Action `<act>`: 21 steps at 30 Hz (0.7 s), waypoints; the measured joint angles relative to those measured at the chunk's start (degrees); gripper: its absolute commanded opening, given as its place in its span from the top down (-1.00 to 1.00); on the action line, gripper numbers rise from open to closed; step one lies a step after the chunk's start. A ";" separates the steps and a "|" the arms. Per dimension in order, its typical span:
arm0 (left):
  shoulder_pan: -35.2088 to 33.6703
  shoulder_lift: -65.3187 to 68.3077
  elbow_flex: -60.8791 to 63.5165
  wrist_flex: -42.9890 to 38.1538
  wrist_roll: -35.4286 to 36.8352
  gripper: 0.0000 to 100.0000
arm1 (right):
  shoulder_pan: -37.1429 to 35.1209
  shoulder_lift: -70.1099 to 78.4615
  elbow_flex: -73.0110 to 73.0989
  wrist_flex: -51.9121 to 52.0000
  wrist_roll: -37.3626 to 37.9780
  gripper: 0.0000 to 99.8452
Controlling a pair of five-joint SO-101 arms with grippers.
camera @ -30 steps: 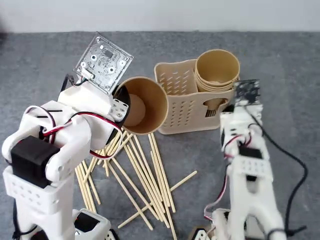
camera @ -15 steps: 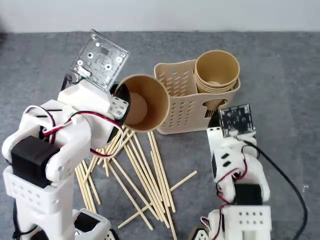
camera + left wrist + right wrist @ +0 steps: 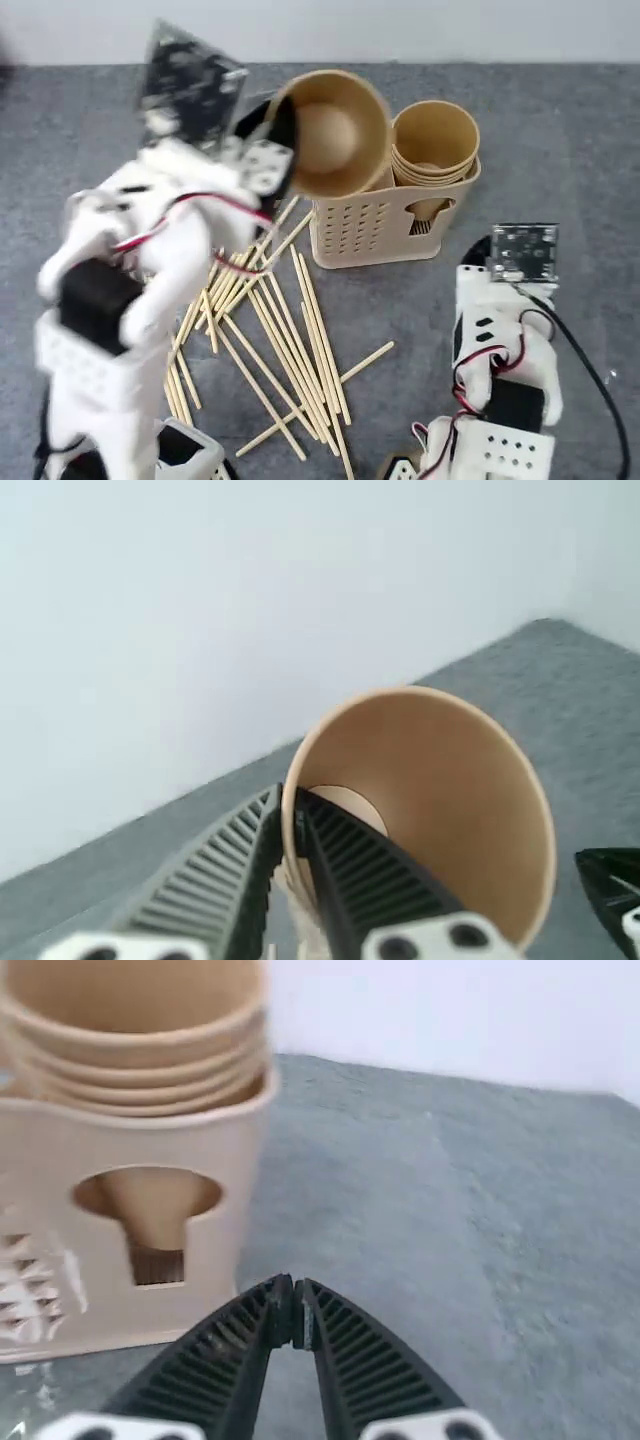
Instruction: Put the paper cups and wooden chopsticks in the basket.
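Note:
My left gripper [image 3: 283, 140] is shut on the rim of a brown paper cup [image 3: 335, 130], held tilted on its side in the air over the left compartment of the beige perforated basket [image 3: 375, 230]. In the left wrist view the fingers [image 3: 340, 870] pinch the cup [image 3: 440, 800] at its rim. A stack of paper cups [image 3: 435, 145] stands in the basket's right compartment. Many wooden chopsticks [image 3: 275, 335] lie scattered on the grey table in front of the basket. My right gripper [image 3: 293, 1310] is shut and empty, low, just short of the basket [image 3: 120, 1230] and its cup stack [image 3: 140, 1030].
The right arm [image 3: 500, 340] stands at the front right, its camera board [image 3: 522, 252] near the basket's right corner. The left arm's white body [image 3: 130, 290] rises over the left part of the chopstick pile. Grey table [image 3: 570, 180] lies open to the right.
The left arm lifted the cup up and to the right, from beside the basket to above it. The right arm drew back from the basket toward the front.

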 measured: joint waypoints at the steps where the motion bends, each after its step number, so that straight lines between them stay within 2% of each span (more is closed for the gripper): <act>1: 1.05 1.32 0.18 -1.49 0.62 0.98 | 0.97 0.00 0.00 0.00 -0.26 0.98; 10: 6.15 11.96 0.18 -13.54 2.81 0.98 | 5.54 -0.09 5.19 0.00 -0.79 0.98; 21: 8.26 22.86 0.18 -23.38 2.99 0.98 | 5.54 -0.09 5.45 0.00 -0.79 0.98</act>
